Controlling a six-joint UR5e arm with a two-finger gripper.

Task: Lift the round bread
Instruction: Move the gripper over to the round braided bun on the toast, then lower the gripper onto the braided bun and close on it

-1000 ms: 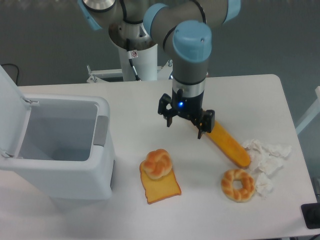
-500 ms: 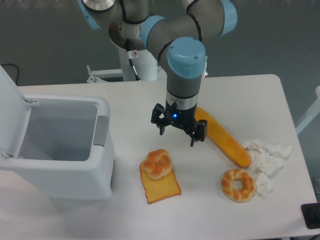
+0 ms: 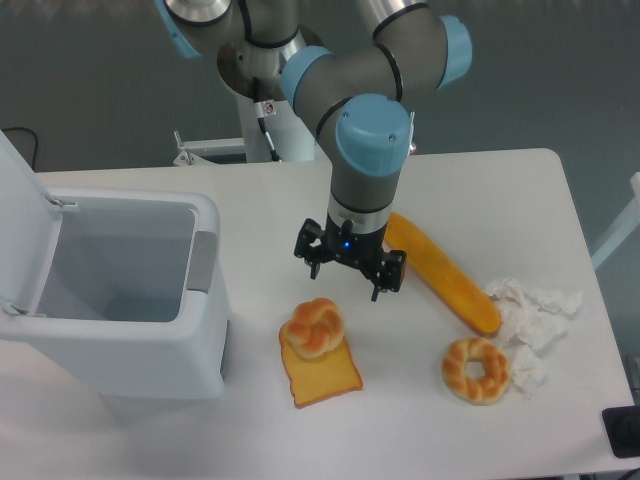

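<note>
White table (image 3: 500, 190) against a grey wall — gripper (image 3: 347, 279) wide, empty, just above the round bread (image 3: 315, 327).

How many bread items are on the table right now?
4. The round bread sits on the toast slice near the front; the ring-shaped bread lies front right; the long loaf lies right of the gripper. The bin's interior is partly hidden.

gripper (image 3: 346, 283) spread, empty, above and just right of round bread (image 3: 314, 327) on toast slice (image 3: 320, 374).
</note>
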